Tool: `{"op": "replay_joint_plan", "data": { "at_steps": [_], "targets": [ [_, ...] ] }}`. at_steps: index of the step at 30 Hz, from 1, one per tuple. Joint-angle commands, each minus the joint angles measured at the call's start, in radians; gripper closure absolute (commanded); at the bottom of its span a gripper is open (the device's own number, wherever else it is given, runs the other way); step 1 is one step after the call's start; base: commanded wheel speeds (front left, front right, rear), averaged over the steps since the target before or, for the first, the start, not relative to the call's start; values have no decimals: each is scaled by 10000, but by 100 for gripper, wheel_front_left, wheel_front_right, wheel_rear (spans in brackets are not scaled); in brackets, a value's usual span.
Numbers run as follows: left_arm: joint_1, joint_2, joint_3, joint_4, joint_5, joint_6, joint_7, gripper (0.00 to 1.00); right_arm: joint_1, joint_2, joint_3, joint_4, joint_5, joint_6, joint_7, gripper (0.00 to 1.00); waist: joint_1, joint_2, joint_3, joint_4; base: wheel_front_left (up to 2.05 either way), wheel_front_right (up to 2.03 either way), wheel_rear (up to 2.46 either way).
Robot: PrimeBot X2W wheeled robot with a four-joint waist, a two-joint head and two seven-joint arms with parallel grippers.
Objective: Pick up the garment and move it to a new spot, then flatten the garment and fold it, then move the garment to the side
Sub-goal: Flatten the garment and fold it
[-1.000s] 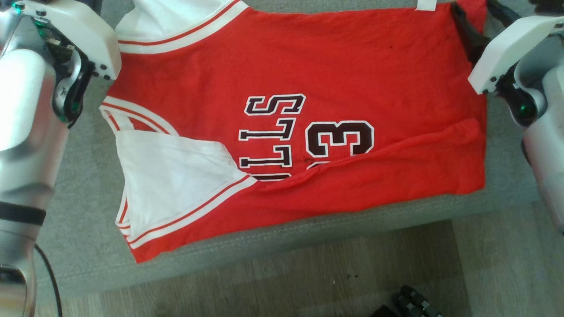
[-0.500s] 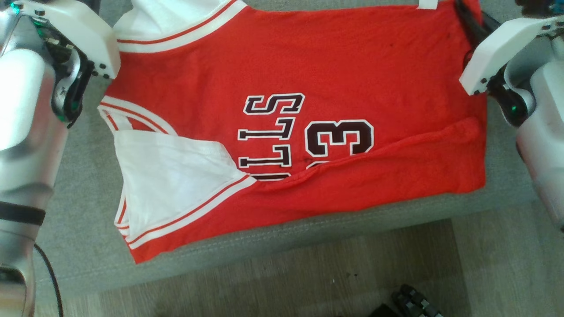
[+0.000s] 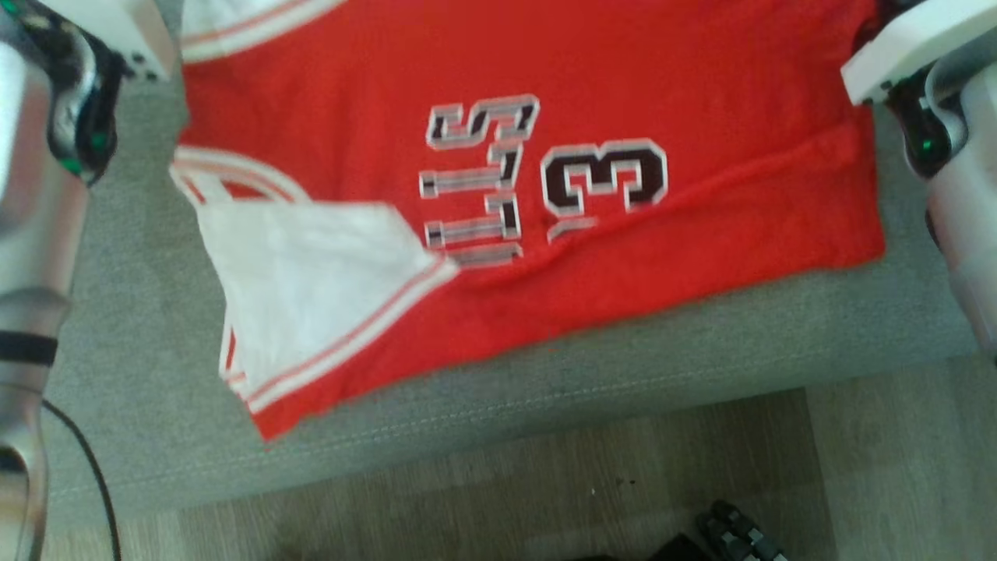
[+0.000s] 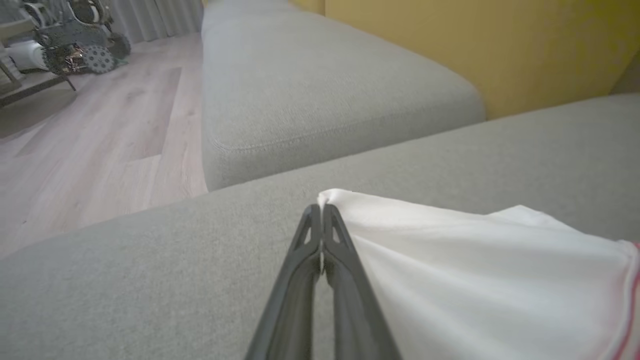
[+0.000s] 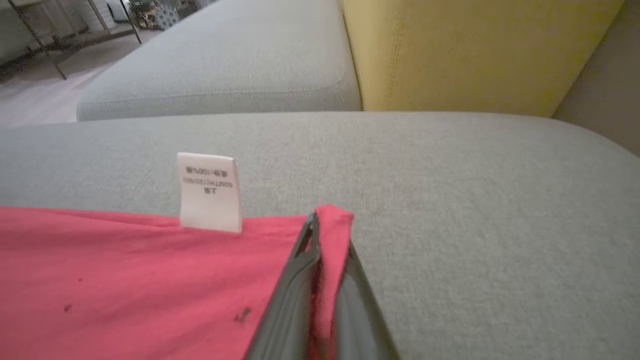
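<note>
**Garment [image 3: 701, 234] pinched at its two far corners**

The garment, a red knit with white striped-trim panels and black-and-white lettering, lay spread across a grey seat [image 3: 545, 374]. Its near edge was folded over, close to the seat's front. The left gripper [image 4: 320, 210] was closed on a white corner. The right gripper [image 5: 325, 235] was closed on a red corner, cloth bunched between its fingers, just beside a white label [image 5: 210, 192]. The fabric appeared thin, soft and light. It would likely sag between the two holds and wrinkle on the coarse woven upholstery rather than slide cleanly. Corners and hems seemed the surest holds, since a mid-panel pinch would gather loose layers. A yellow cushion [image 5: 475, 50] stood behind the seat, and a wood-grain floor [image 3: 545, 483] lay before it.
</note>
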Motion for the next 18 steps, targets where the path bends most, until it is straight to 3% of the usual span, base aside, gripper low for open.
{"op": "replay_joint_plan", "data": {
  "at_steps": [1,5,11,18],
  "targets": [
    [-729,454,587,-193,-121,217,-332,100,-308,9,-204,-5,-174,33,-360,100,0,0,27,22,0,0,0],
    [-862,385,643,-93,-124,299,-679,100,-438,173,-409,198,-232,33,-606,100,0,0,30,53,0,0,0],
    [-594,244,351,139,-159,-80,-871,100,-172,245,-660,205,-451,33,-788,100,0,0,-78,162,0,0,0],
    [-118,526,98,13,-176,-519,-975,100,632,-36,-1360,-1043,-858,33,-800,100,0,0,-404,308,0,0,0]
  ]
}}
